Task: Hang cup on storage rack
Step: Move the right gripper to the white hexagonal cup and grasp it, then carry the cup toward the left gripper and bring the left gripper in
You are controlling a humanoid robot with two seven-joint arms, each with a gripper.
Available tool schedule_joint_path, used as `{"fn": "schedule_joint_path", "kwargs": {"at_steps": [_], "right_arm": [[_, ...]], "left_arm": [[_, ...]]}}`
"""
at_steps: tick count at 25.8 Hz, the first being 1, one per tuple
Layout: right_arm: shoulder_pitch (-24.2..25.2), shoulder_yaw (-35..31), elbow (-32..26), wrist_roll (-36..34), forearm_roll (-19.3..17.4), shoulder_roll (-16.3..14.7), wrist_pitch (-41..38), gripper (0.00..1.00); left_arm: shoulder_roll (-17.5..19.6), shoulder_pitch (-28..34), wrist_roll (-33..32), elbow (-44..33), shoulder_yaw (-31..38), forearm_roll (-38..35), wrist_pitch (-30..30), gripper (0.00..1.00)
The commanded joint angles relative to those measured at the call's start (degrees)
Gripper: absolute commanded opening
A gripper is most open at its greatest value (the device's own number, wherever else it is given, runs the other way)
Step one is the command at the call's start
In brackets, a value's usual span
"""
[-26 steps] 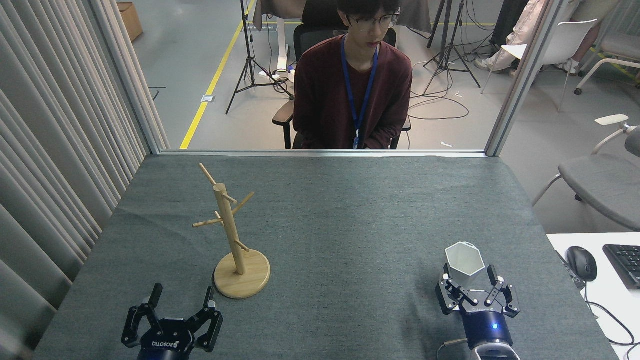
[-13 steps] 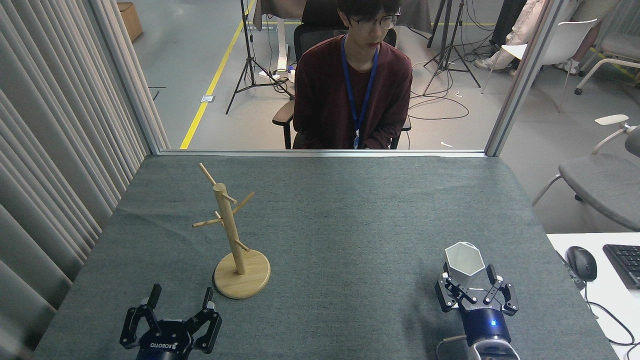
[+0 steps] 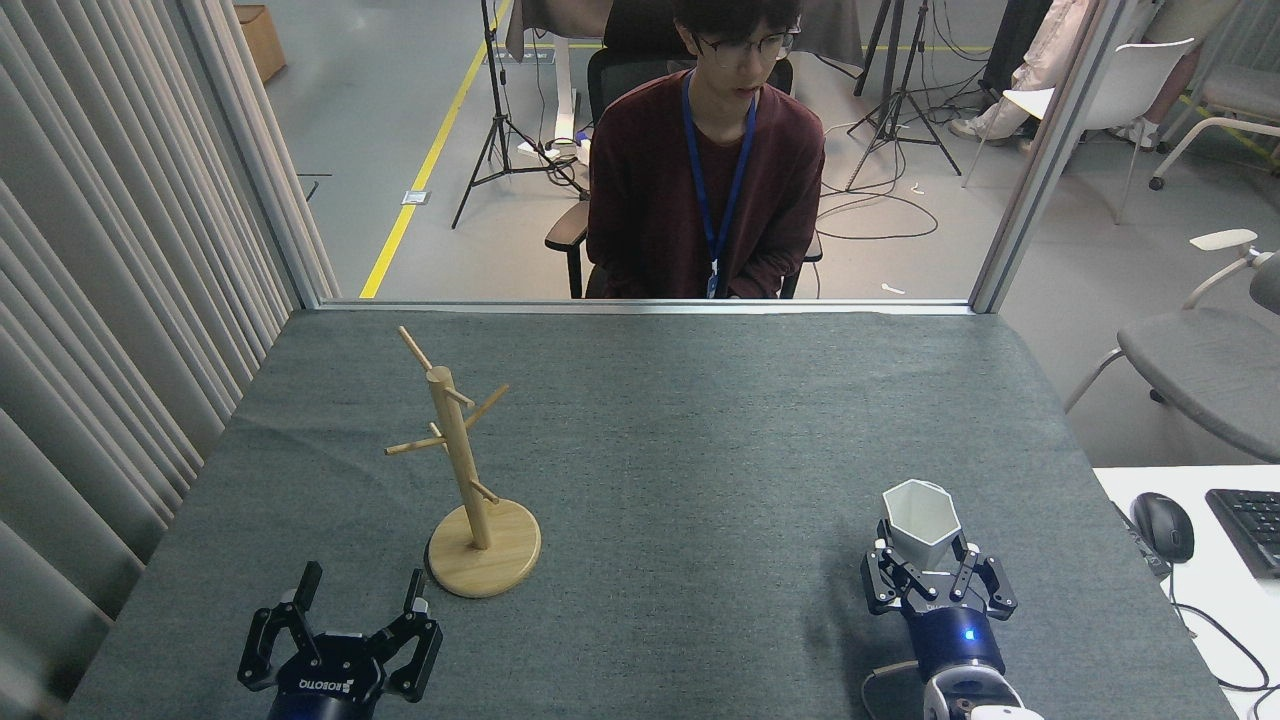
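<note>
The white faceted cup stands upright at the near right of the grey table, its hexagonal rim facing up. My right gripper holds its lower part from the near side, with one finger against each flank. The tab of the cup is hidden. The wooden storage rack stands on its round disc base at the near left, and nothing hangs on its slanted pegs. My left gripper hovers open just in front of and left of that base, with nothing between its fingers.
A person sits in a chair beyond the table's far edge. Curtains run along the left side. A white desk with a mouse and a keyboard adjoins the right edge. Grey cloth lies between rack and cup.
The right gripper's fingers have drawn in against the cup. Cup and gripper have shifted slightly left and away from me. The left gripper has barely moved.
</note>
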Motion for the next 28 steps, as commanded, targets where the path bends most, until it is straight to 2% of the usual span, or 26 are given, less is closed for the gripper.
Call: {"fn": "schedule_joint_path", "kwargs": {"at_steps": [1, 4, 6, 10, 14, 17, 22, 28], "right_arm": [[-0.5, 0.3, 0.7, -0.4, -0.2, -0.1, 0.1, 0.61], [0.3, 0.3, -1.9, -2.2, -0.2, 0.3, -0.2, 0.61], [1.4, 0.4, -9.0, -2.9, -0.2, -0.3, -0.4, 0.61], [4.3, 0.4, -20.0, -2.9, -0.2, -0.2, -0.5, 0.62], [9.4, 4.1, -30.2, -2.7, 0.7, 0.9, -0.4, 0.62], [13.5, 8.0, -36.4, -2.8, 3.5, 3.3, -0.4, 0.62], [21.4, 10.6, -42.6, -2.9, 6.8, 7.0, -1.5, 0.62], [24.7, 14.2, -43.5, -3.2, 12.4, 10.6, -1.4, 0.62]], "left_arm": [[0.0, -0.1, 1.3, 0.5, 0.0, 0.0, 0.0, 1.0], [0.3, 0.0, 4.4, 1.3, -0.4, -0.4, -0.1, 1.0], [0.4, 0.6, 5.0, 1.4, -1.4, -0.6, -1.1, 1.0], [1.1, 1.2, 4.4, 2.7, -10.5, -2.2, -7.6, 0.99], [0.3, -0.1, 2.1, 4.2, -19.0, -10.8, -7.6, 0.99], [-1.1, -1.5, 0.0, 5.0, -22.8, -11.7, -7.6, 0.99], [-3.4, -5.9, -0.3, 10.0, -23.9, -11.9, -7.4, 0.99], [-3.9, -6.9, -0.4, 10.2, -24.0, -11.9, -7.4, 0.99]]}}
